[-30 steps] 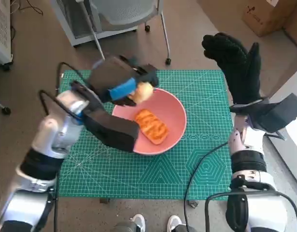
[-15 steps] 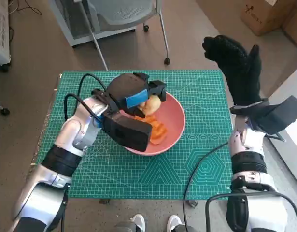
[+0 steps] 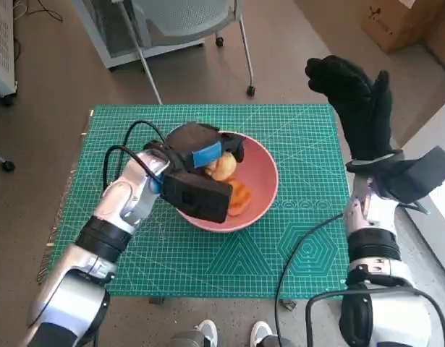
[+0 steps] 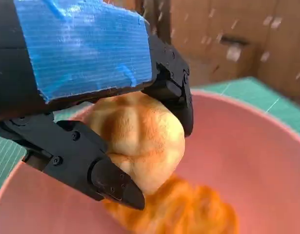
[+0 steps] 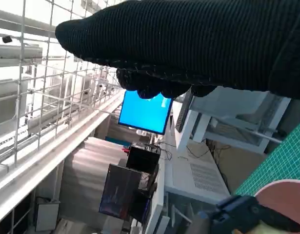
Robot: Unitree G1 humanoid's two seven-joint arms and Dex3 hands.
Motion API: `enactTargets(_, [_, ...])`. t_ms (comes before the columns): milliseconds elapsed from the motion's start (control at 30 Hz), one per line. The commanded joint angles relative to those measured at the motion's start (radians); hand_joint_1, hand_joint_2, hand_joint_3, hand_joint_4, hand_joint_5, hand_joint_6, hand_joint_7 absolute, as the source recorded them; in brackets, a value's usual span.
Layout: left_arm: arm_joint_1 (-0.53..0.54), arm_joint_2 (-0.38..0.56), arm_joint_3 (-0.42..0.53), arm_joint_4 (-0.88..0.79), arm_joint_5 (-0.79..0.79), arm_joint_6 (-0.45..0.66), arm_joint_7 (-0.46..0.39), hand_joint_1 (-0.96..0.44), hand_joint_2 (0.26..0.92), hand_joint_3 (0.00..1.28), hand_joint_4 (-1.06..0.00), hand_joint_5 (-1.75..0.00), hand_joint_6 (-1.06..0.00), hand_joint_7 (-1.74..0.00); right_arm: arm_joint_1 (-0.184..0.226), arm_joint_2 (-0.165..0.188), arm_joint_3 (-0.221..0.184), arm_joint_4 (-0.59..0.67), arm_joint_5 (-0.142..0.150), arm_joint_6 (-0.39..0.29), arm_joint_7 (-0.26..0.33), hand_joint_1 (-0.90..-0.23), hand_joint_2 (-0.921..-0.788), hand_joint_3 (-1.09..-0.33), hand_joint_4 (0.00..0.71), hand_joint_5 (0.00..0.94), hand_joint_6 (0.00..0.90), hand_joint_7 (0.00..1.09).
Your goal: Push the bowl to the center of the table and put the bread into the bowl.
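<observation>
1 bowl (image 3: pixel 260 189) w/ 2 breads: flat bread (image 3: pixel 239 196) inside; left hand (image 3: pixel 202 150) grips round bread (image 3: pixel 223 166). Right hand (image 3: pixel 356 101) raised, fingers together, empty.

One pink bowl (image 3: pixel 262 184) sits on one green cutting mat (image 3: pixel 302 238) covering the desk, and it contains two pieces of bread: a pale round roll (image 3: pixel 222 166) and an orange glazed piece (image 3: pixel 239 196). Two robot hands are in the frame, the blue-taped left hand (image 3: pixel 200 152) and the gloved right hand (image 3: pixel 356 97). One wheeled chair (image 3: pixel 186 22) stands on the floor beyond the desk.
</observation>
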Motion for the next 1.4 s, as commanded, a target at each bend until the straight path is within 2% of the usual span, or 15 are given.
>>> enactTargets(33, [0.009, 0.002, 0.031, -0.06, -0.051, 0.064, -0.082, -0.12, 0.832, 0.01, -0.24, -0.07, -0.33, -0.1, 0.02, -0.009, 0.005, 0.006, -0.012, 0.009, -0.015, -0.667, -0.921, -0.659, 0.194, 0.0, 0.323, 0.0])
enactTargets(200, [0.021, 0.013, 0.044, -0.104, -0.07, 0.1, -0.118, -0.26, 0.802, 0.01, -0.15, -0.01, -0.26, -0.02, 0.016, -0.008, 0.008, 0.009, -0.012, 0.011, -0.015, -0.673, -0.921, -0.661, 0.196, 0.001, 0.322, 0.0])
enactTargets(400, [0.052, 0.042, 0.07, -0.157, -0.082, 0.055, -0.075, -0.4, 0.797, 0.0, -0.09, 0.0, -0.23, 0.0, 0.009, -0.002, 0.011, 0.008, -0.007, 0.016, -0.005, -0.676, -0.921, -0.661, 0.199, 0.003, 0.321, 0.0])
enactTargets(600, [0.084, 0.065, 0.122, -0.202, -0.129, 0.007, -0.045, -0.53, 0.814, 0.01, -0.08, 0.0, -0.22, 0.0, 0.002, 0.002, 0.016, 0.006, -0.006, 0.025, 0.0, -0.679, -0.921, -0.659, 0.202, 0.003, 0.323, 0.0])
enactTargets(800, [0.12, 0.07, 0.221, -0.233, -0.263, -0.041, -0.057, -0.61, 0.862, 0.02, -0.1, -0.01, -0.23, 0.0, -0.003, 0.006, 0.018, 0.001, 0.004, 0.037, 0.013, -0.676, -0.921, -0.655, 0.205, 0.004, 0.325, 0.0])
enactTargets(1000, [0.161, 0.065, 0.34, -0.286, -0.46, -0.08, -0.098, -0.63, 0.904, 0.02, -0.14, -0.02, -0.25, -0.01, -0.003, 0.016, 0.015, -0.013, 0.018, 0.047, 0.036, -0.676, -0.921, -0.65, 0.208, 0.005, 0.33, 0.0])
enactTargets(1200, [0.239, 0.038, 0.462, -0.427, -0.667, -0.031, -0.12, -0.62, 0.919, 0.05, -0.16, -0.02, -0.25, -0.01, -0.008, 0.025, 0.012, -0.023, 0.034, 0.065, 0.057, -0.679, -0.921, -0.639, 0.212, 0.005, 0.335, 0.01])
enactTargets(1400, [0.302, -0.012, 0.55, -0.565, -0.826, 0.042, -0.083, -0.63, 0.921, 0.11, -0.16, -0.01, -0.24, -0.01, -0.007, 0.034, 0.021, -0.039, 0.038, 0.061, 0.059, -0.68, -0.921, -0.627, 0.214, 0.005, 0.34, 0.01])
